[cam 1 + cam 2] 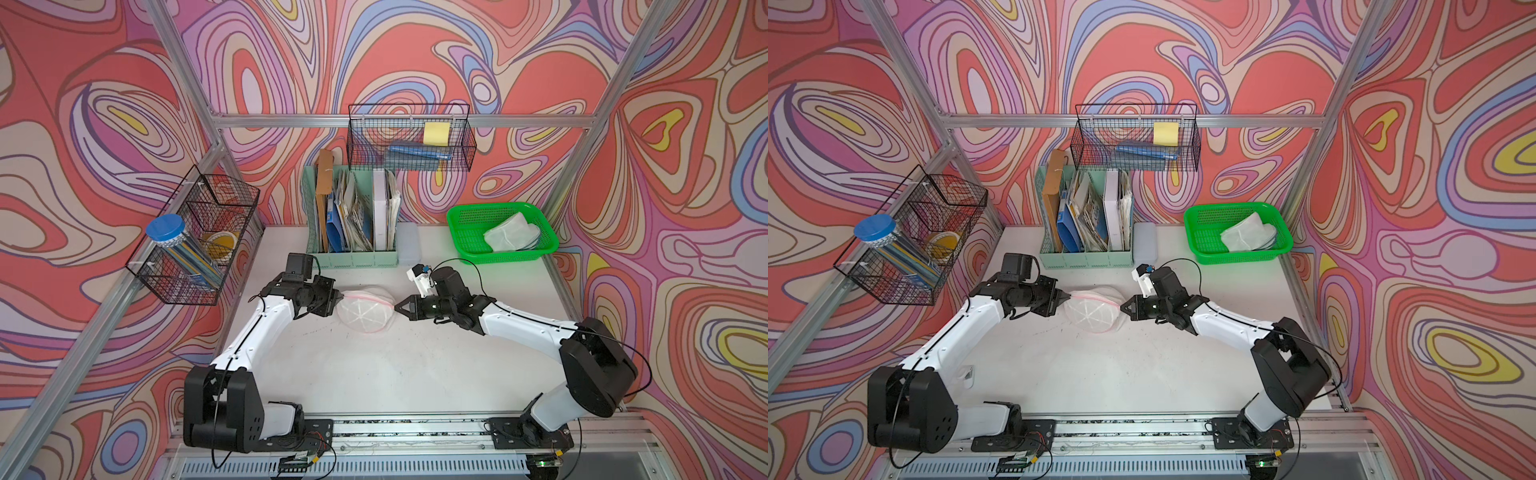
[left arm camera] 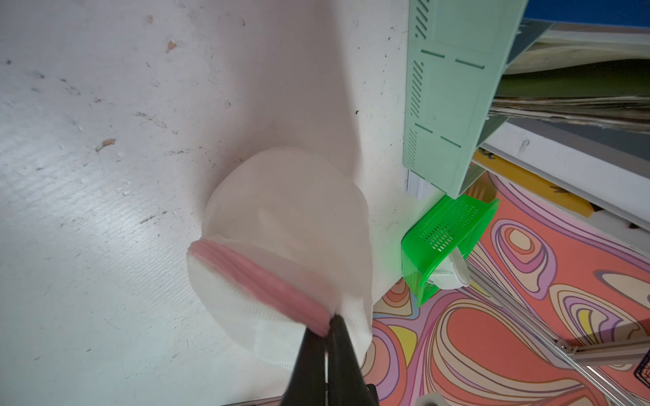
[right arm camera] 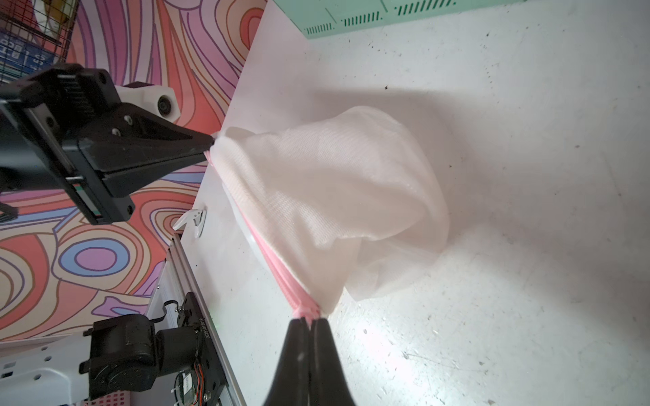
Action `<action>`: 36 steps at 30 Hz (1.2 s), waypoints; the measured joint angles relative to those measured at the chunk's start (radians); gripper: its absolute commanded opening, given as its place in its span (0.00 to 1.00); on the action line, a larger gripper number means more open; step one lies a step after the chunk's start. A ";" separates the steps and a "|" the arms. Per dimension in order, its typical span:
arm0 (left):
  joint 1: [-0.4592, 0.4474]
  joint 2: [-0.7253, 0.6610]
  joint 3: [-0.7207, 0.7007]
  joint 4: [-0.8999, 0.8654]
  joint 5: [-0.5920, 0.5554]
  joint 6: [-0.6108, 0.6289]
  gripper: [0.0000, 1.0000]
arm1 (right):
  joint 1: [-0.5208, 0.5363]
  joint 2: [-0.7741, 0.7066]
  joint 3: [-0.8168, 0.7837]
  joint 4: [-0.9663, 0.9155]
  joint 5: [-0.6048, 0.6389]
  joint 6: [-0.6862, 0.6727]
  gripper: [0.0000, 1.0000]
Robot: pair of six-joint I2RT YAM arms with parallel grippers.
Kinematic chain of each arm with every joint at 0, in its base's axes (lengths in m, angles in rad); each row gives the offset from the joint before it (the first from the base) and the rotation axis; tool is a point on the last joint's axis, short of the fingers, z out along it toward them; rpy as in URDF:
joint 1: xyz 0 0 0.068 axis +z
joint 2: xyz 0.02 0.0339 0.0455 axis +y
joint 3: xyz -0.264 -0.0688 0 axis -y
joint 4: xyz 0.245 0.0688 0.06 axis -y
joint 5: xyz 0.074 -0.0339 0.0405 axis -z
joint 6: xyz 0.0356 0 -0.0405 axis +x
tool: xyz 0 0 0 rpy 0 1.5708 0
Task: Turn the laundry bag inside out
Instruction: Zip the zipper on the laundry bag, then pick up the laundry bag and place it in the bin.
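Observation:
The laundry bag [image 1: 365, 312] [image 1: 1094, 311] is a white mesh pouch with a pink zipper band along its mouth, hanging stretched between my two grippers just above the white table [image 1: 374, 374]. My left gripper [image 1: 341, 296] [image 2: 330, 325] is shut on one end of the pink band [image 2: 260, 281]. My right gripper [image 1: 395, 306] [image 3: 309, 321] is shut on the other end of the band [image 3: 281, 277]. The bag's body [image 3: 337, 197] bulges and sags toward the table, and the mouth looks pulled flat.
A mint file organizer [image 1: 353, 216] full of papers stands behind the bag. At the back right, a green basket [image 1: 500, 232] holds more white mesh bags. Wire baskets hang on the back wall [image 1: 409, 137] and the left frame [image 1: 195, 241]. A small white clip [image 3: 192, 221] lies near the table edge.

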 measured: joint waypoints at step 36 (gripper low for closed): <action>0.061 0.206 0.399 -0.288 -0.381 0.667 0.99 | -0.137 0.402 0.506 -0.278 0.239 -0.073 0.98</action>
